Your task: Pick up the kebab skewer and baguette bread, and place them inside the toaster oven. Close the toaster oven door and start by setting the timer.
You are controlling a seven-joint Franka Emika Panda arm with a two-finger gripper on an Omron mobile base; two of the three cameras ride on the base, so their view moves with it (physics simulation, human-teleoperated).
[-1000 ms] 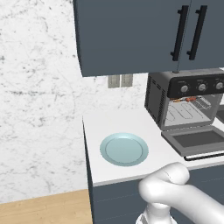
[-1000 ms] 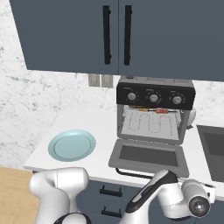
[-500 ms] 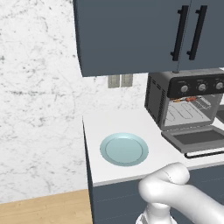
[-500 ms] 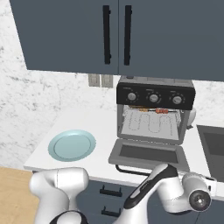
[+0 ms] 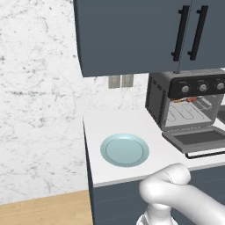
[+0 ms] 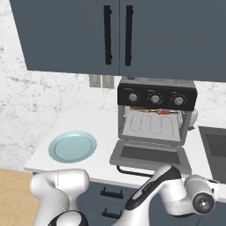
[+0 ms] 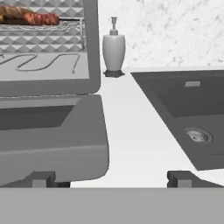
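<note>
**Observer A:** Status check. Toaster oven [image 6: 154, 117] stands on the tabletop [image 5: 110, 125] with the toaster oven door [image 6: 150, 155] dropped fully open. Kebab skewer [image 7: 37, 18] lies on the wire rack [image 7: 41, 27] inside, near the top of the cavity. Something golden-brown sits at its far left end in the hand view; whether that is the baguette bread, I cannot tell.

**Observer B:** Tool state?

**Observer A:** Tool [image 7: 111, 178] is spread wide and carries nothing. It sits low at the tabletop edge, just off the right corner of the lowered door, facing the gap between door and sink [image 7: 188, 109].

**Observer B:** Hazards from this position?

**Observer A:** First, in my judgement: the tool is beside the door, not under its handle [image 6: 132, 171]. A lift begun here would likely catch the door corner and skew it, or miss altogether. Second: a long reach straight ahead could strike the soap dispenser [image 7: 113, 50] standing just beside the oven. Third: if the bread is not in fact loaded, shutting the door now would seal the oven with half the load. Fourth: the plate [image 5: 125, 149] lies well to the left, apart from any likely path; low risk.
</note>
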